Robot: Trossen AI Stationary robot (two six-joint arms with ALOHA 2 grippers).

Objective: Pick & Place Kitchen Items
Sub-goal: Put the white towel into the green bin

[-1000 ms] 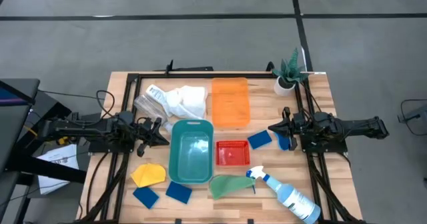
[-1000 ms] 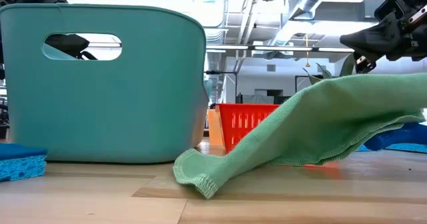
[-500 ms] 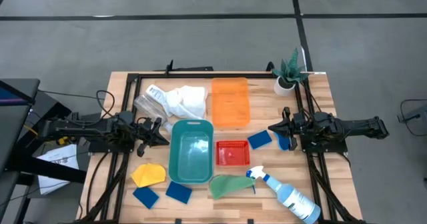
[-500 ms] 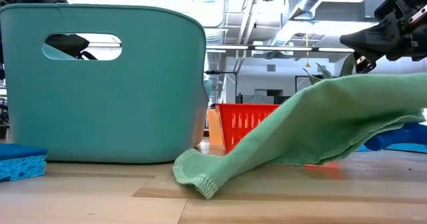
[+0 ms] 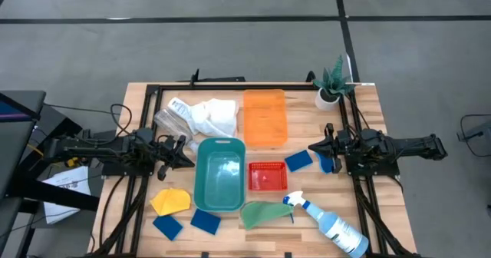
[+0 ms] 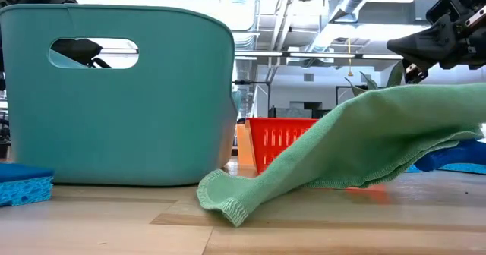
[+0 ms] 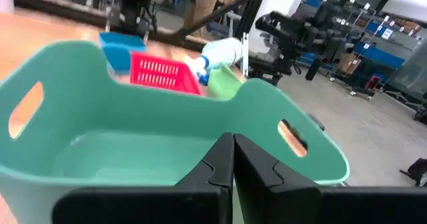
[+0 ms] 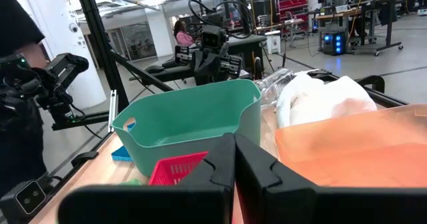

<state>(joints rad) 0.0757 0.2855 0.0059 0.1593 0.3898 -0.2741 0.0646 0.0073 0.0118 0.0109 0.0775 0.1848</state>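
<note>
Two dark robot arms hovered over a cluttered wooden table [image 5: 368, 104], neither holding anything. The left gripper [image 5: 189, 159], its fingers pressed together, pointed at the left wall of a deep teal plastic tub [image 5: 220, 173] at the table's centre. The right gripper [image 5: 311, 147], fingers likewise closed on nothing, sat above the table just beside a blue rectangular sponge [image 5: 299, 160].

Behind the tub lay a crumpled white cloth [image 5: 215, 117], with a small white bottle [image 5: 179, 106] and a clear crinkled plastic piece [image 5: 170, 121] beside it. An orange translucent plastic tray [image 5: 265, 117] stood to the right of the cloth, and a small red mesh basket [image 5: 268, 176] rested against the tub's right side. In front of the basket a rumpled green cloth [image 5: 265, 213] lay touching the blue trigger of a clear spray bottle [image 5: 330, 224], which lay on its side near the front right corner. A yellow cloth [image 5: 170, 201] and two more blue sponges [image 5: 167, 226] [image 5: 205, 221] occupied the front left area. A green plant in a white pot [image 5: 331, 84] stood at the far right corner.

From table height, the green cloth rose in a fold before the red basket.
</note>
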